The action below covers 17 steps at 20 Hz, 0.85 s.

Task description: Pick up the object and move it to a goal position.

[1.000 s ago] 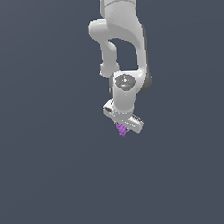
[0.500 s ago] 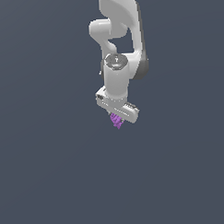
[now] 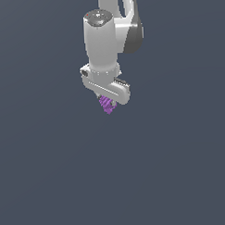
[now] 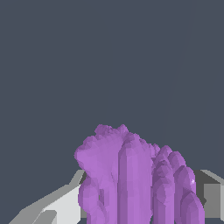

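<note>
The object (image 3: 106, 105), a small bright purple ridged piece tapering to a point, hangs tip-down beneath the white gripper (image 3: 107, 101), clamped between its fingers; in the wrist view the object (image 4: 131, 179) fills the lower frame, lumpy and fluted, with a pale finger (image 4: 57, 205) on either side pressed against it; the arm (image 3: 108, 31) descends from above over a plain dark grey background (image 3: 43, 173).

A bright purple, lumpy ridged piece (image 4: 131, 179) fills the lower middle of the wrist view, flanked on either side by pale grey gripper fingers (image 4: 57, 203), against a plain dark slate-grey background (image 4: 109, 57).
</note>
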Tool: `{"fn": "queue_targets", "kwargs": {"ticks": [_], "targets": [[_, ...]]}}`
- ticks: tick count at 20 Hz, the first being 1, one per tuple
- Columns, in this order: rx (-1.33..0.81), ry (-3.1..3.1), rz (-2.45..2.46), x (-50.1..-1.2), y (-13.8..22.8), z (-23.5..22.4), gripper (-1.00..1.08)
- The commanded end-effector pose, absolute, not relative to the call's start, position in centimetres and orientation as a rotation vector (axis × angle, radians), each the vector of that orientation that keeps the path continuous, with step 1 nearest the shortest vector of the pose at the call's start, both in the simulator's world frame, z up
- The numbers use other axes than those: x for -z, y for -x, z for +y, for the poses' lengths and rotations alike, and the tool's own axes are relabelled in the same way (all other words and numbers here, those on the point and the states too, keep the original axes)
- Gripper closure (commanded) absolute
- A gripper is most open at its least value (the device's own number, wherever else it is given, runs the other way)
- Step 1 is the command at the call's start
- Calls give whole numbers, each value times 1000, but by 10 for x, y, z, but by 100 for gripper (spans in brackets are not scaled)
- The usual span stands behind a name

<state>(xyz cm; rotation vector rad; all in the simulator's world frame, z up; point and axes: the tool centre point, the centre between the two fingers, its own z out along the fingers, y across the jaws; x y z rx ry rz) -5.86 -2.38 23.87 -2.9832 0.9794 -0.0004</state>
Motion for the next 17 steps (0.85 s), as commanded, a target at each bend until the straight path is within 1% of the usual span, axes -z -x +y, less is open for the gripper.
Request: {"fn": "queue_targets", "kwargs": {"ticks": [1,9,17], "targets": [[-1,2984,979,-262,62,-34,108],[0,2985,978,-315,68,-56,108],[0,2985,978,-333,69,-63,108]]}}
